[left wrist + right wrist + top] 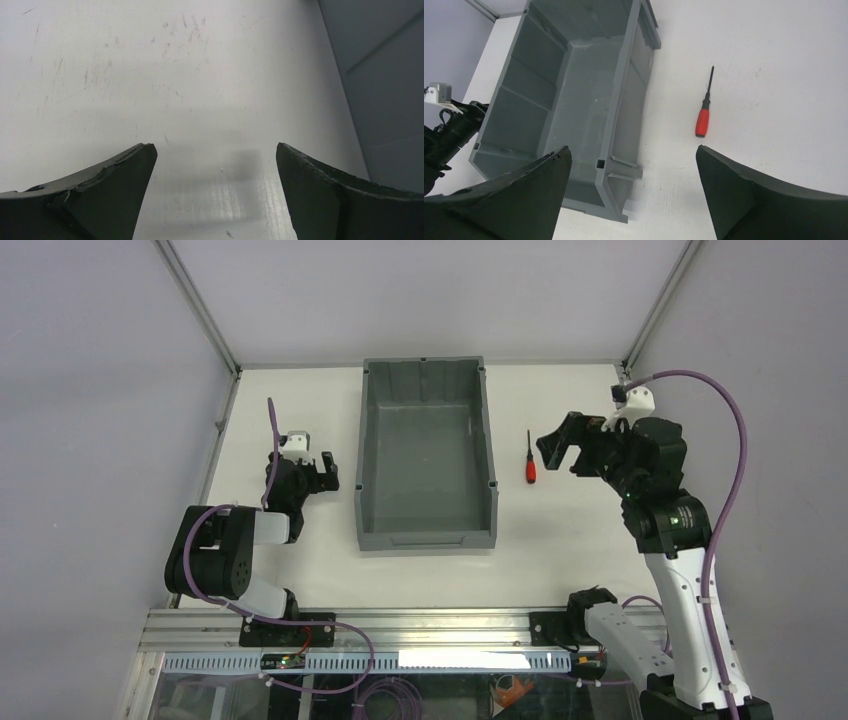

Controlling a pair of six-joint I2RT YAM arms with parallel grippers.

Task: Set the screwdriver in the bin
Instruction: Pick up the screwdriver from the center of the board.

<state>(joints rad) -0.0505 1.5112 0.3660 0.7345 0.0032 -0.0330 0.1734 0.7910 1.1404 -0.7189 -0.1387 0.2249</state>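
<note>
My right gripper [632,148], wide and empty, frames the screwdriver [703,119] beside the bin [616,100]; my left gripper [215,147], equally wide, frames scratched table [175,75] and bin wall.

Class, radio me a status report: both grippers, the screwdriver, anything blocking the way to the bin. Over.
Left gripper open, empty. Right gripper open, empty, near screwdriver. Screwdriver on table, right of bin. Nothing between them.
</note>
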